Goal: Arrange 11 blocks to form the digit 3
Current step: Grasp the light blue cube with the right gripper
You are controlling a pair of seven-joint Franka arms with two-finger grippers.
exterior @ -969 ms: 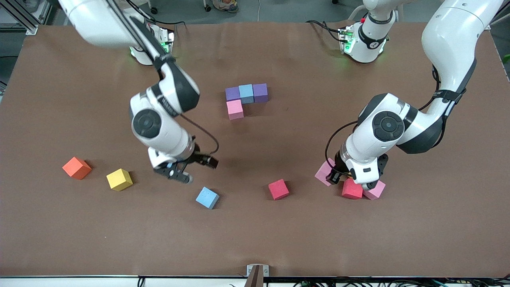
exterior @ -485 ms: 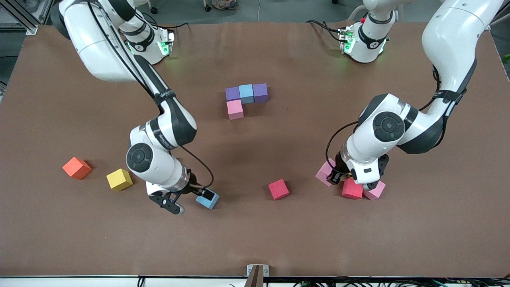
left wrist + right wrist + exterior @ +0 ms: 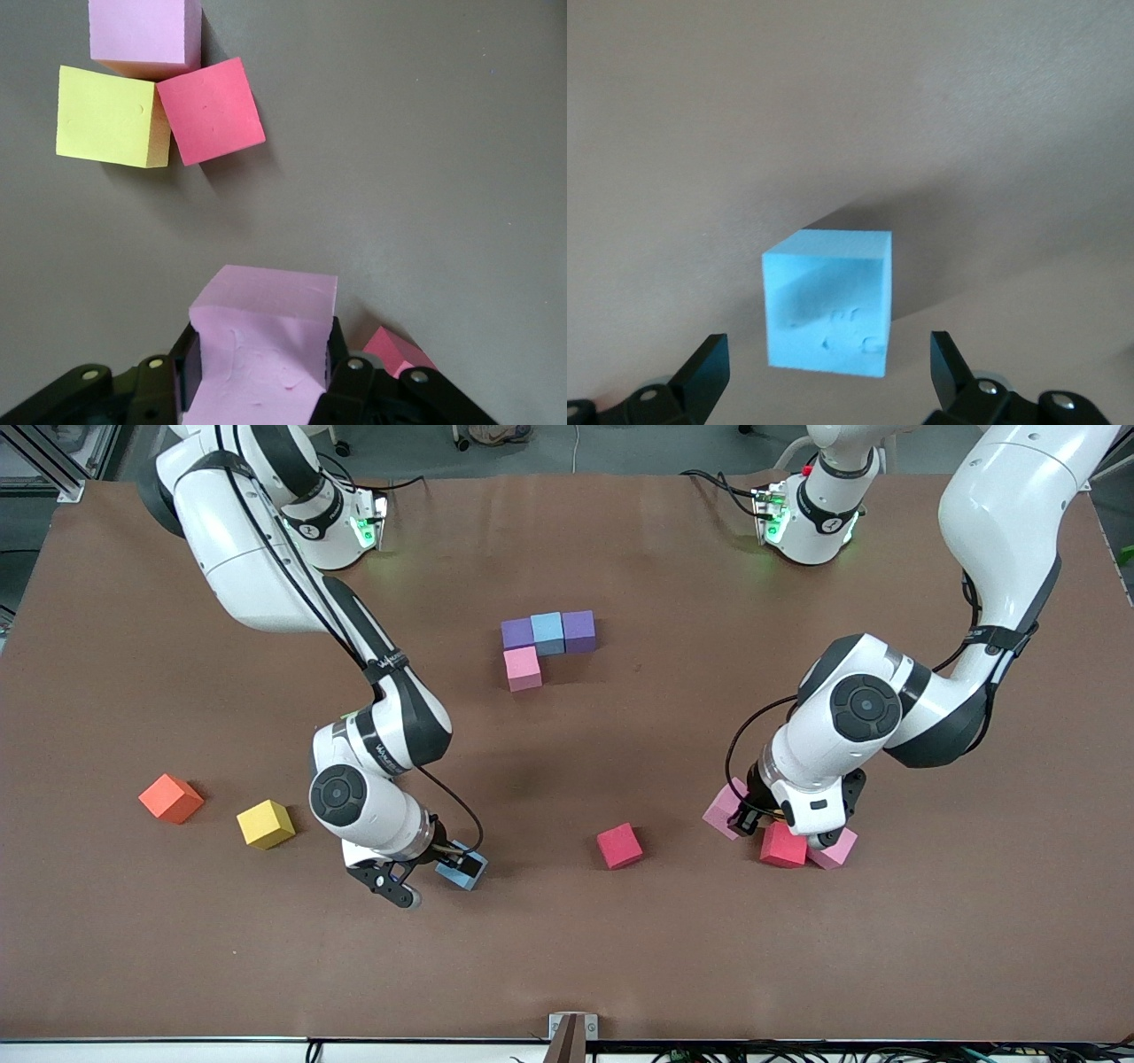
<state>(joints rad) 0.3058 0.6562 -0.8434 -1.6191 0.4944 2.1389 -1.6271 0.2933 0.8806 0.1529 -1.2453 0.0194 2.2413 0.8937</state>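
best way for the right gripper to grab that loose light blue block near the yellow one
Take the light blue block across two opposite flat side faces, coming straight down from above. It sits flat on the table, apart from other cubes, so both sides are free. The right gripper is open, with a finger to either side; it likely only needs to lower and close. The left gripper is shut on a pink block.

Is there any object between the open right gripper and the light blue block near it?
Nothing visible. The right gripper is open, one finger on each side of the light blue block, with only bare table around it.
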